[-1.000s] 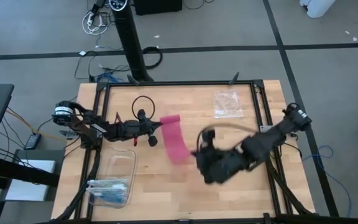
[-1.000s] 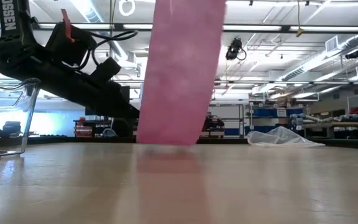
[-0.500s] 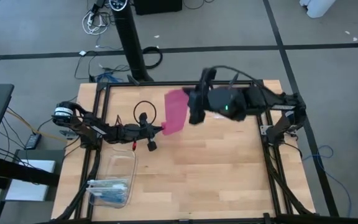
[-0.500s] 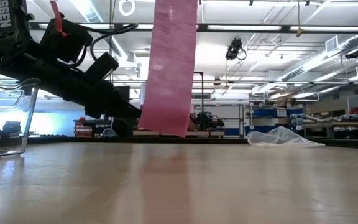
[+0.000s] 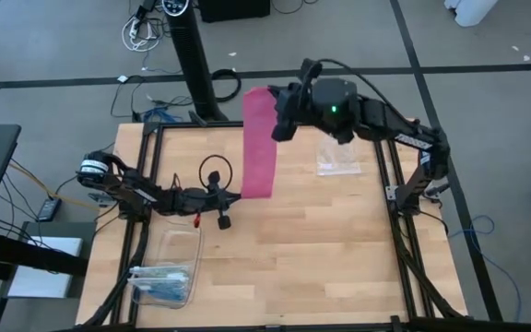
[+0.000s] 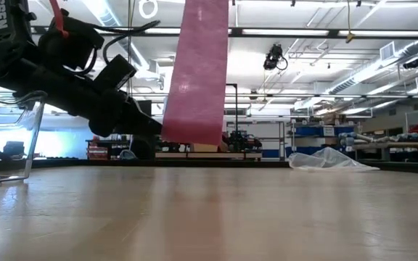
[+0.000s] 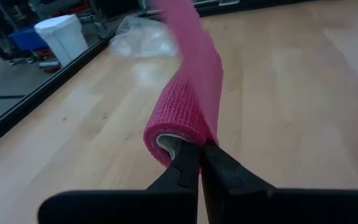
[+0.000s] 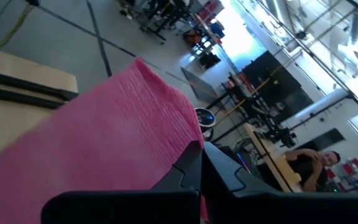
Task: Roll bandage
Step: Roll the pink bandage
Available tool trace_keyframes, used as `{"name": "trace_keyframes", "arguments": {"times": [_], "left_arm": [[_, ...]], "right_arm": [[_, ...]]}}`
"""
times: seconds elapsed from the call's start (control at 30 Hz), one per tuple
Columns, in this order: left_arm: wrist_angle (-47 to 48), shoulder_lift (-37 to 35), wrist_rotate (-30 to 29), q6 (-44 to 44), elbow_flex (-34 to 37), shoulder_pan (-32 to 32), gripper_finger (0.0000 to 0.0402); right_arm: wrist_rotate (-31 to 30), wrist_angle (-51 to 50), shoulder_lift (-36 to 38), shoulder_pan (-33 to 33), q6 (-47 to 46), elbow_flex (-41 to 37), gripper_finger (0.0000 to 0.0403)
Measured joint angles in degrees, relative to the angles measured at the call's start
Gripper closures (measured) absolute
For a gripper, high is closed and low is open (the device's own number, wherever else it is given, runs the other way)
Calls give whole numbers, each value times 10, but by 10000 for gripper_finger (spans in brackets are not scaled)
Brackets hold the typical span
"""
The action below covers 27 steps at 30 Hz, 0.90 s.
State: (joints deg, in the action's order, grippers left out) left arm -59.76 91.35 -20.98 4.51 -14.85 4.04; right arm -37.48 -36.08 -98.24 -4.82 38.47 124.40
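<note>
The magenta-pink bandage (image 5: 258, 148) is drawn out as a long strip between my two grippers. It also shows in the low view (image 6: 198, 72). Its lower end is a small hollow roll (image 7: 176, 134). My left gripper (image 5: 236, 192) is low over the table's left middle, shut on that roll. My right gripper (image 5: 277, 118) is raised high over the table's far edge, shut on the strip's upper end (image 5: 256, 97). My left gripper (image 7: 199, 152) pinches the rim of the roll's open end (image 7: 185, 142) between its two fingers, coming level from the table's left. The roll hangs clear of the table, and the strip rises away from it. My right gripper (image 8: 199, 155) pinches the strip's free end at one side edge (image 8: 185, 140), high above the table. The strip hangs down from it to the roll, spread flat and fairly straight. One layer or several, I cannot tell.
A clear plastic bag (image 5: 337, 154) lies at the table's far right and also shows in the low view (image 6: 329, 159). A clear plastic box with blue contents (image 5: 169, 267) stands at the near left. The black frame rail (image 5: 265, 123) runs along the far edge.
My right gripper has risen further from well above the table's middle and swung toward the far edge, still shut on the strip's free end. That end has gone up with it, so the strip now hangs long and lifted off the table. The rolled end has stayed at my left gripper.
</note>
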Motion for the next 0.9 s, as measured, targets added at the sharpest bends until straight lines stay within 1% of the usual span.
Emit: {"name": "trace_keyframes", "arguments": {"times": [0.17, 0.43, 0.5, 0.63, 0.77, 0.9], "left_arm": [[-10, 0, 2, -1, -14, 33, 395], [10, -4, 2, 30, -83, 94, 395], [40, -13, -6, 39, -106, 108, 395], [118, -39, -42, 63, -148, 135, 395], [203, -75, -69, 81, -192, 154, 395], [320, -112, -112, 90, -239, 168, 395]], "right_arm": [[68, 3, -1, -51, -12, 0, 403], [166, 5, -1, -143, -42, -30, 403], [193, 5, -1, -163, -58, -48, 403], [234, 9, -1, -189, -83, -99, 403], [249, 14, -1, -200, -90, -158, 403], [259, 29, -1, -209, -109, -219, 403]]}}
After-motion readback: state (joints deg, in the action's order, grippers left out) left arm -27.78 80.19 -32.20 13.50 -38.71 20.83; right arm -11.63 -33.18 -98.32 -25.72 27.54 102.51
